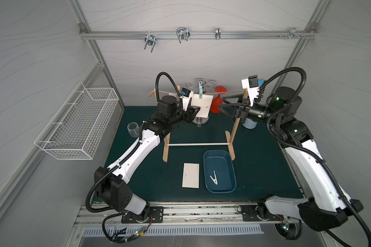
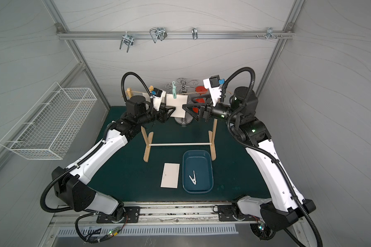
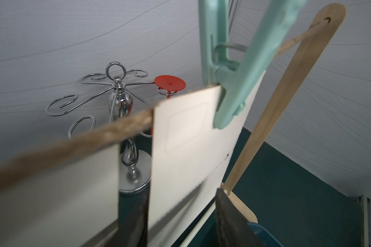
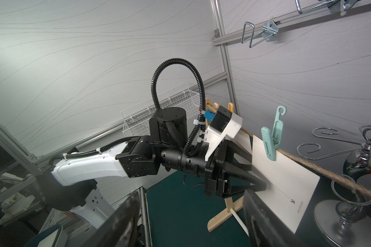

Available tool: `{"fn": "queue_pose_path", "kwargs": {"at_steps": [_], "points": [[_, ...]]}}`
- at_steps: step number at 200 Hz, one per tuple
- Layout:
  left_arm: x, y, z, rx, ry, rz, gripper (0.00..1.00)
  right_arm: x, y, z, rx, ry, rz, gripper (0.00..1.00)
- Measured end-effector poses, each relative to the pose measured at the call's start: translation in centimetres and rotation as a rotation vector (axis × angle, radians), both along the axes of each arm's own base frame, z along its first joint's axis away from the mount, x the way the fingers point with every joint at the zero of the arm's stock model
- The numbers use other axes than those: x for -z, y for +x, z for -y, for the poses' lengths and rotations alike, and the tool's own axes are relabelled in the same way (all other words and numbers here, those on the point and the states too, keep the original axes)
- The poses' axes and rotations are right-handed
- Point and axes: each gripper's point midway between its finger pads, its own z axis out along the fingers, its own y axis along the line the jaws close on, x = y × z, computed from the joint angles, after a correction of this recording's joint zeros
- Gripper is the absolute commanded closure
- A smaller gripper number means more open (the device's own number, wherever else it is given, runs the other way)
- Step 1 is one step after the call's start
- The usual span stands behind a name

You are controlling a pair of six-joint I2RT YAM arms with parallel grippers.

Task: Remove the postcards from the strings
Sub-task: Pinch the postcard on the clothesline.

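The strings [image 1: 231, 92] [image 3: 94, 136] run between two wooden posts at the back. A teal clothespin [image 1: 200, 90] [image 3: 234, 85] pegs one of the postcards [image 1: 205, 104] [image 3: 186, 139] to them. Another postcard [image 1: 172, 95] [image 3: 51, 192] hangs left of it, partly hidden by my left wrist. One more [image 1: 190, 175] lies flat on the mat. My left gripper [image 1: 197, 109] [image 3: 181, 192] is open and straddles the pegged card's lower left part, one finger in front, one behind. My right gripper [image 1: 222, 103] [image 4: 192, 192] is open and holds nothing, right of that card.
A blue tray [image 1: 221, 164] on the mat holds a white clothespin [image 1: 213, 177]. Behind the rack stand a chrome stand [image 1: 199, 122] and a hanging red glass [image 1: 217, 102]. A clear glass [image 1: 133, 129] lies at the left, and a wire basket [image 1: 77, 124] hangs on the left wall.
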Motion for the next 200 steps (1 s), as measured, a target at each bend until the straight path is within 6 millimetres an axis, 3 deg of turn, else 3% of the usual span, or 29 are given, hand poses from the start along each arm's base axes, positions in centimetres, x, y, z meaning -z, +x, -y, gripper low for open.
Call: {"fn": "queue_pose_path", "kwargs": {"at_steps": [52, 110, 155, 200], "points": [[-1.1, -1.8, 1.3, 0.13, -0.05, 0.011, 0.57, 0.2, 0.2, -0.1, 0.0, -0.001, 0.001, 0.23], [-1.1, -3.4, 1.9, 0.21, -0.071, -0.001, 0.62, -0.4, 1.1, -0.5, -0.02, -0.003, 0.021, 0.21], [-0.9, -3.5, 2.0, 0.216, -0.073, -0.009, 0.71, -1.3, 4.3, -3.0, -0.087, -0.01, 0.023, 0.19], [-0.8, -3.5, 1.9, 0.214, -0.074, -0.012, 0.79, 0.8, 8.9, -5.7, -0.124, -0.056, -0.021, 0.16]]}}
